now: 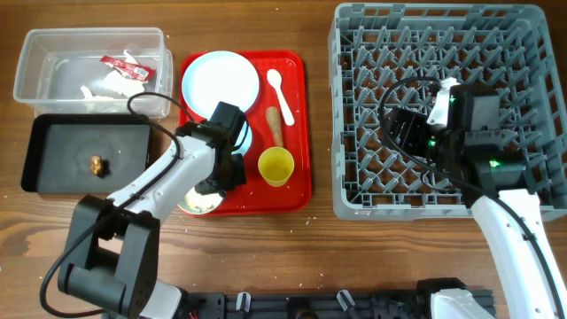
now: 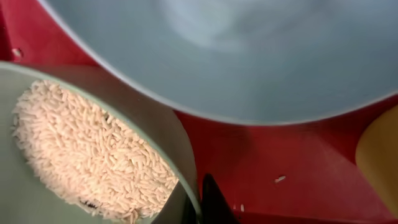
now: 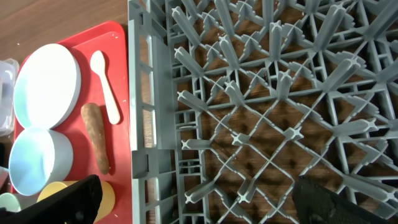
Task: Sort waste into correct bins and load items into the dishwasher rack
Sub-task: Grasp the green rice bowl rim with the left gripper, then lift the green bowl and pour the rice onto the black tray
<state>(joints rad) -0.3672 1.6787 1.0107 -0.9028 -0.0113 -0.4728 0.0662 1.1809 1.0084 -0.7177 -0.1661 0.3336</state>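
My left gripper is shut on the rim of the pale green bowl, which holds white rice; one finger is inside the rim and one outside. The pale blue bowl sits right beside it, mostly under my left wrist in the overhead view. The pale blue plate, white spoon, brown stick and yellow cup lie on the red tray. My right gripper is open and empty over the grey rack.
The clear tub at the far left holds a red-and-white wrapper and crumpled white paper. The black tray holds a dark brown lump. A few rice grains lie on the red tray.
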